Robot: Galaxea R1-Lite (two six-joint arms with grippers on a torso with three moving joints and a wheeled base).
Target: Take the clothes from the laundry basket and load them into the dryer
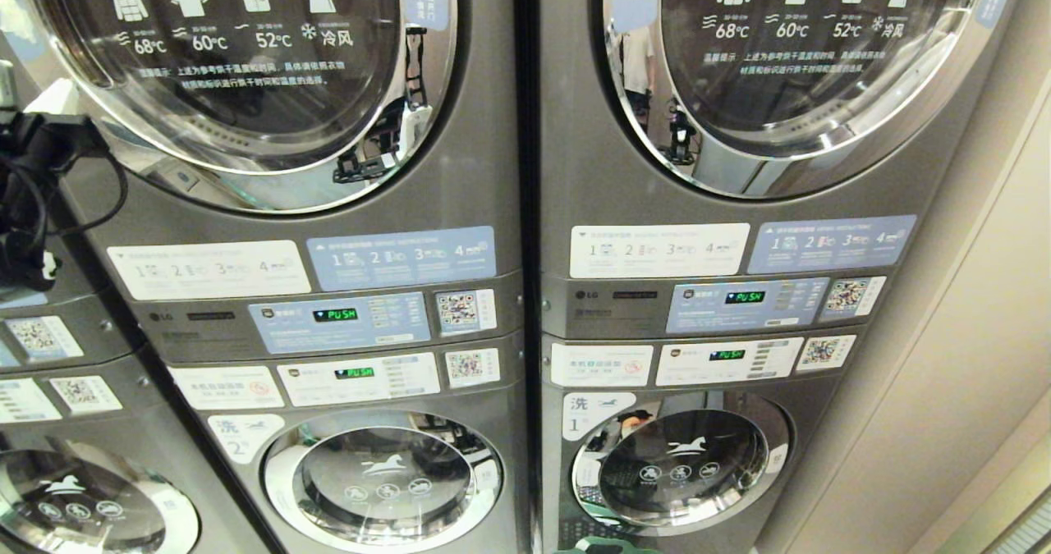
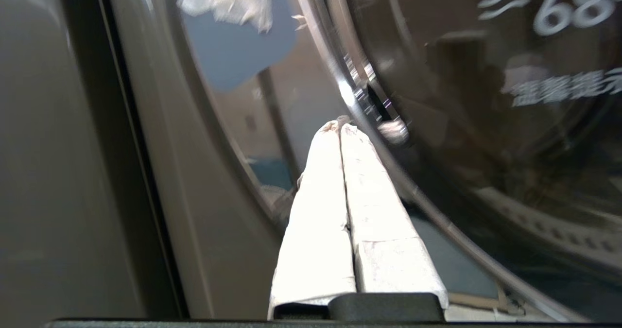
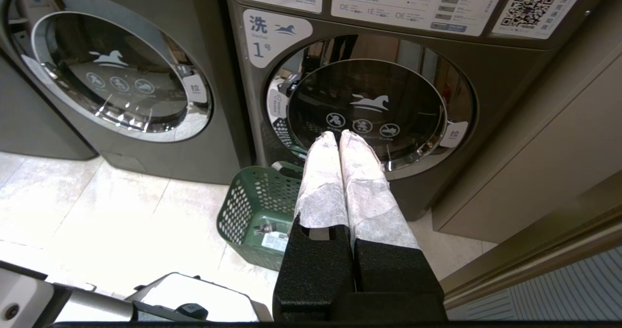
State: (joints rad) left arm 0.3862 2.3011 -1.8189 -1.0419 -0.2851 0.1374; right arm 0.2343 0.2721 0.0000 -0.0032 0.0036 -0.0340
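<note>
Two stacked laundry towers fill our head view, each with a round dryer door on top and a washer door below, all of them closed. We see the left tower's dryer door (image 1: 238,70) printed with garment icons and temperatures, and the right tower's dryer door (image 1: 809,53) carrying a blue pull tag at its left rim. Between the doors sit control panels whose green displays (image 1: 335,314) read PUSH. Our left gripper (image 2: 340,124) is clenched, its white-wrapped fingers (image 2: 318,221) pressed together with nothing between them, their tips just beside the chrome rim of a dryer door (image 2: 486,124) where the 68 marking shows. In the head view only a dark bundle of cables (image 1: 29,201) appears at the left edge. Our right gripper (image 3: 339,134) is also clenched and empty, hanging low in front of washer number one (image 3: 374,109). Below it the green laundry basket (image 3: 252,211) stands on the pale tiled floor (image 3: 97,211), right against the foot of that washer. We cannot tell whether any clothes lie inside, since the gripper covers part of the basket's opening.
</note>
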